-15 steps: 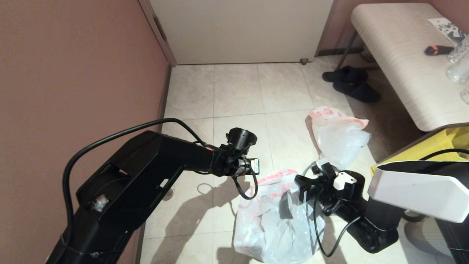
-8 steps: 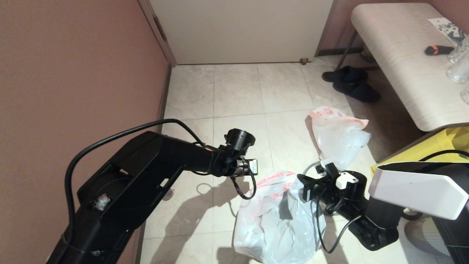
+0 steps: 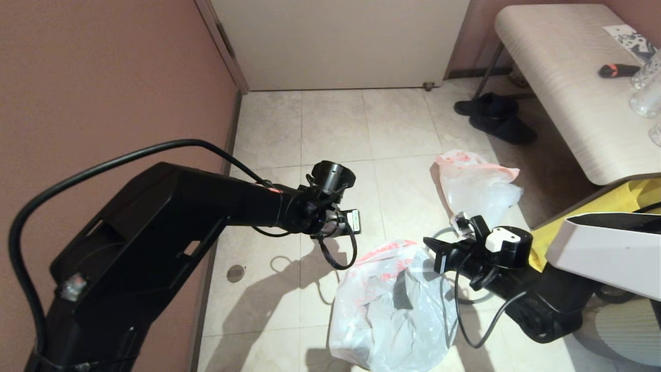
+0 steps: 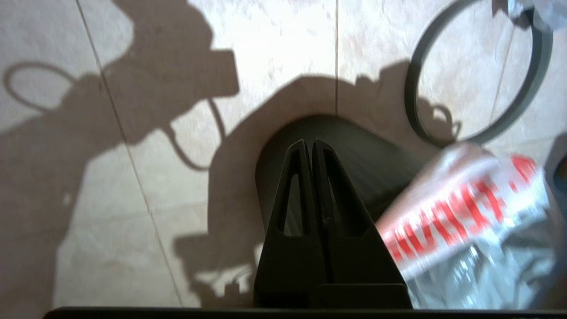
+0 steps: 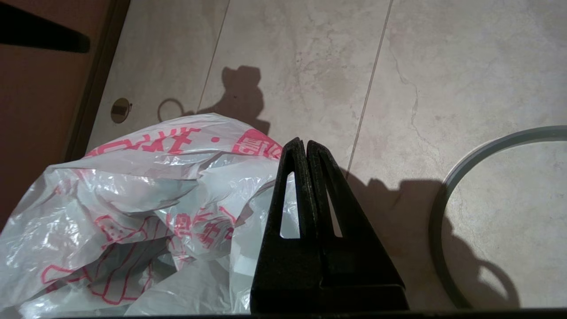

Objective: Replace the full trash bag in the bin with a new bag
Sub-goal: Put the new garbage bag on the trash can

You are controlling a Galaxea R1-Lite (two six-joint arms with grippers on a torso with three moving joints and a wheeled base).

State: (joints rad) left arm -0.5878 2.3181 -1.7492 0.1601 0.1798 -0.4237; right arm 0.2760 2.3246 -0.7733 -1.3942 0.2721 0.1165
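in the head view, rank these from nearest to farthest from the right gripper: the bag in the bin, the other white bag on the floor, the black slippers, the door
1. The bag in the bin, right beside the right gripper, toward the left arm's side.
2. The other white bag, on the floor just beyond the gripper.
3. The black slippers, farther back by the bench.
4. The door, at the far end.

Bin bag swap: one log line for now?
left gripper: shut, empty | right gripper: shut, empty | new bag: in bin | hoop: on floor

new bag (image 3: 395,305) draped over bin | left arm (image 3: 206,206) above floor (image 3: 335,129)
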